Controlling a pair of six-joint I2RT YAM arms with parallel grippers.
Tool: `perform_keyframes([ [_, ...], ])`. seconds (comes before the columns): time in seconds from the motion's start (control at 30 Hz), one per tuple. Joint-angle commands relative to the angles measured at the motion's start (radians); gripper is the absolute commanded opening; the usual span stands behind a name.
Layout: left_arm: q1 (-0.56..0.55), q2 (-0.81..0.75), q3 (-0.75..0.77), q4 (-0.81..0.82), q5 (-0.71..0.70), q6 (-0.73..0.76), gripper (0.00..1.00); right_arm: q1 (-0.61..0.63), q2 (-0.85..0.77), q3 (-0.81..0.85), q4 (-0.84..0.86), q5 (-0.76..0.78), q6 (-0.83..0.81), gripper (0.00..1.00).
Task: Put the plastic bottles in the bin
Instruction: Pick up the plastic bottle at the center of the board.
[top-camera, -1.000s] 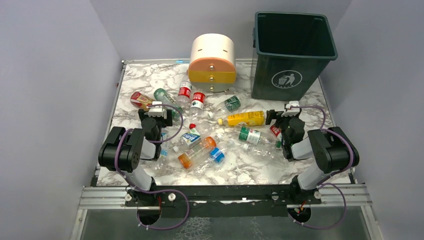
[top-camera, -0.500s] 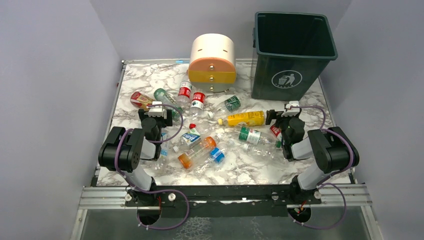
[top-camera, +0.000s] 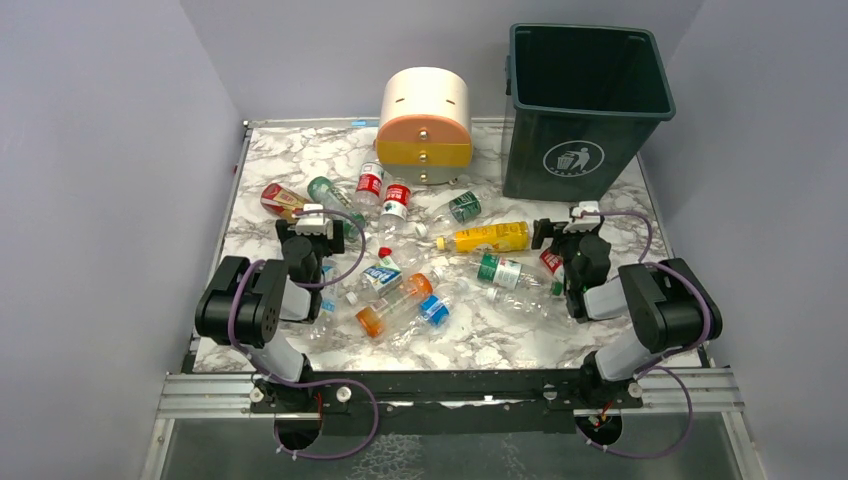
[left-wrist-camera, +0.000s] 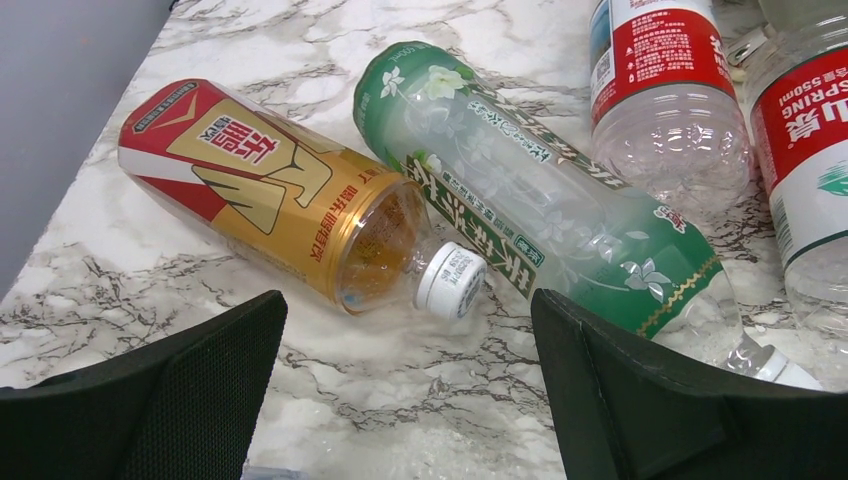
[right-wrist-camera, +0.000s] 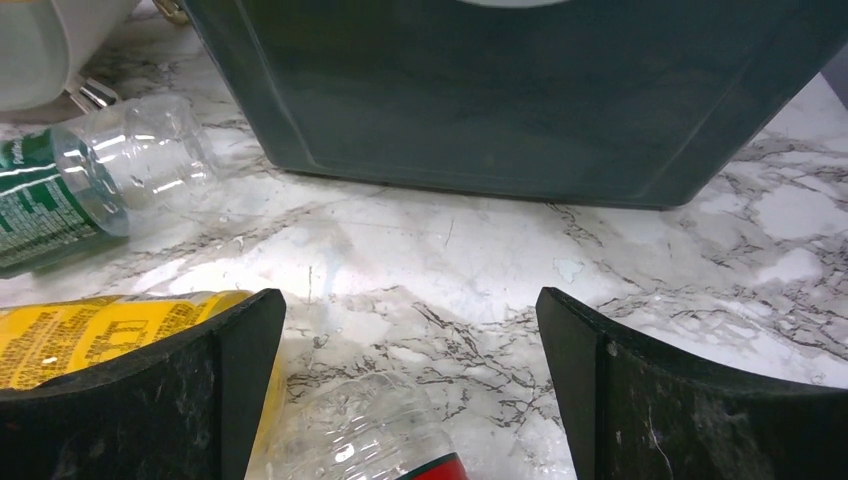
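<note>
At the far left, my left gripper hangs low over the marble-patterned table. Its black textured jaws are spread wide with nothing between them. Just ahead, a gold-and-red bottle lies on its side, white ribbed cap toward me. It touches a pale green bottle printed with white flowers. Both are thin, glossy, round plastic, likely to roll or dent.

To their right lie two red-labelled clear bottles with ridged bodies. Across the middle, the rest of the plastic bottles lie scattered flat, among them an orange bottle and a yellow bottle. A cream-and-orange round drawer unit stands behind them.

On the right, my right gripper is likewise wide apart and empty. A clear bottle's base lies just below it, and the yellow bottle is beside its left finger. Directly ahead stands the bin: dark green, smooth-walled, tapered, upright at the far right corner.

I judge the step in hand to be the first pick. It calls for lowering crosswise over one bottle's body and closing gently.
</note>
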Motion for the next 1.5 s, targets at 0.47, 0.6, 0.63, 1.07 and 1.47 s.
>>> perform_keyframes([
  [0.47,0.003,-0.426,0.018,-0.36,-0.011,-0.118,0.99,0.007,-0.362,0.095,-0.409,-0.118,-0.077,1.0],
  [0.6,0.003,-0.548,0.041,-0.466,0.033,-0.188,0.99,0.007,-0.464,0.135,-0.547,-0.184,-0.071,0.99],
  [0.63,0.003,-0.575,0.052,-0.492,0.067,-0.207,0.99,0.007,-0.486,0.149,-0.584,-0.206,-0.063,0.99],
  [1.07,0.001,-0.866,0.262,-0.804,0.29,-0.409,0.99,0.007,-0.653,0.468,-1.062,-0.416,0.109,1.0],
  [1.47,0.002,-0.912,0.395,-0.829,0.369,-0.794,0.99,0.007,-0.656,0.799,-1.494,-0.381,0.254,1.0],
])
